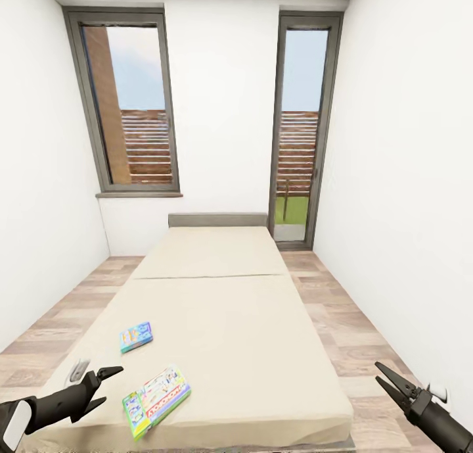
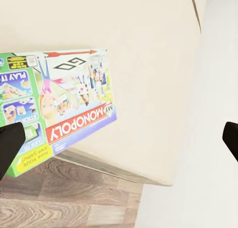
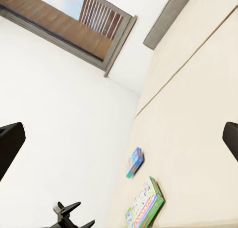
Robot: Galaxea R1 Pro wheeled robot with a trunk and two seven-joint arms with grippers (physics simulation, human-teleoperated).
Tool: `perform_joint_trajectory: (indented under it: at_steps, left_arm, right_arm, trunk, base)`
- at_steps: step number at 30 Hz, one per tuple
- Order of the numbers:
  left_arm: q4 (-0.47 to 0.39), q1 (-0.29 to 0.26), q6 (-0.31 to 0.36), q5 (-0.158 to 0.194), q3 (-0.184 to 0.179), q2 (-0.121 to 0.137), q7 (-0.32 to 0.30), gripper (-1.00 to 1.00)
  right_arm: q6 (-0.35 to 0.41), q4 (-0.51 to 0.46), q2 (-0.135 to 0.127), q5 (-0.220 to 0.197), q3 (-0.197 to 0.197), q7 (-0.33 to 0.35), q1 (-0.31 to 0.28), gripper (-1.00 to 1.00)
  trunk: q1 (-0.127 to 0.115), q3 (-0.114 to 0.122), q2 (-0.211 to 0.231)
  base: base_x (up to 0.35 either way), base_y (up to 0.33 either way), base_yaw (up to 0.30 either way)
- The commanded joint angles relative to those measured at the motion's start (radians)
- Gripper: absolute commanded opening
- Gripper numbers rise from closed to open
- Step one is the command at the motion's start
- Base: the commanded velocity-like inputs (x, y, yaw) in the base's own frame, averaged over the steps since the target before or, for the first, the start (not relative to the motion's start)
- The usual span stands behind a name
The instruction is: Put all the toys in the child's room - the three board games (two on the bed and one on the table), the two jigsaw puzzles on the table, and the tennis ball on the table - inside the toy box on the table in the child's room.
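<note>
From the head camera, a long beige bed [image 1: 223, 321] is stretching away toward a white wall with a window [image 1: 128, 104] and a glazed door [image 1: 299, 131], and two of the board games are lying flat on its near left part: a green-edged game box [image 1: 156, 400] is sitting close to the foot end, near the left edge of the mattress, and a smaller light blue game box [image 1: 136, 336] is lying a little farther up the bed, apart from the first. The left gripper [image 1: 105, 382] is hovering just beside the green-edged box, its jaws spread and touching nothing; the right gripper [image 1: 391, 381] is hanging over the wood-plank floor [image 1: 348, 334] off the bed's right side, well apart from both boxes, its jaws also parted and holding nothing. In the left wrist view, the green-edged game box [image 2: 57, 116] is showing its Monopoly lettering and lying near the mattress corner, with the dark fingertips [image 2: 10, 148] wide apart at the picture's two edges; one tip seems to be overlapping the box's end, though whether it is actually touching cannot be told from here. In the right wrist view, both fingertips [image 3: 9, 146] are standing far apart with only bedding and wall between them, while the green-edged box [image 3: 147, 205], the light blue box [image 3: 134, 162] and the left gripper [image 3: 72, 217] are showing in the distance.
</note>
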Motion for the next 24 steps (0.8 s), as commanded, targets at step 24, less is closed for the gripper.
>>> perform_joint_trajectory:
  at_steps: [24]
  left_arm:
    - [0.042, -0.001, -0.028, -0.006, 0.004, 0.000, -0.003, 1.00]
  right_arm:
    - [0.157, -0.077, 0.008, -0.060, 0.006, 0.057, 0.000, 1.00]
  trunk:
    - [0.092, -0.076, -0.169]
  base:
    - [0.000, 0.000, 0.000]
